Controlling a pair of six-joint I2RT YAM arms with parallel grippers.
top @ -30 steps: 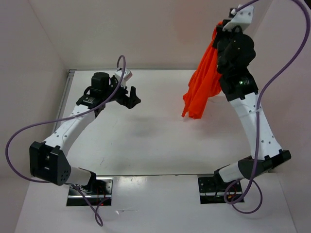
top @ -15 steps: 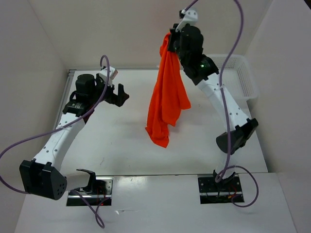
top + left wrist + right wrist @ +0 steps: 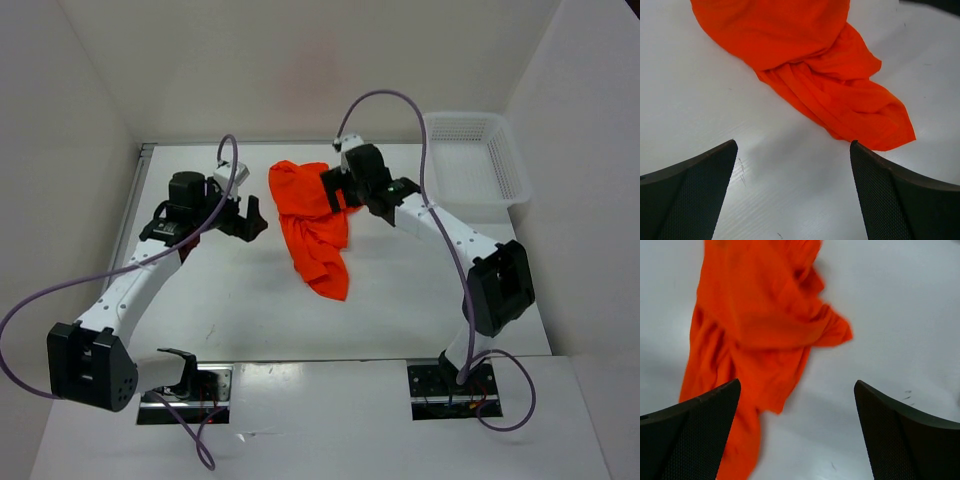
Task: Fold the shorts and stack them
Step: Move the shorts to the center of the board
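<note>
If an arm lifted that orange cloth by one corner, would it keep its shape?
Probably flop: the shorts lie crumpled in soft folds. They look thin and light, so likely easy to lift. Pushed, they would probably bunch rather than slide.

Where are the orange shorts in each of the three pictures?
Top view: the shorts lie crumpled near the middle of the white table, a little toward the back.
Left wrist view: the shorts fill the top centre, with a pointed end reaching down to the right.
Right wrist view: the shorts sit upper left and run down the left side.
Shared landmark: the bare white table under the shorts shows in all three.
</note>
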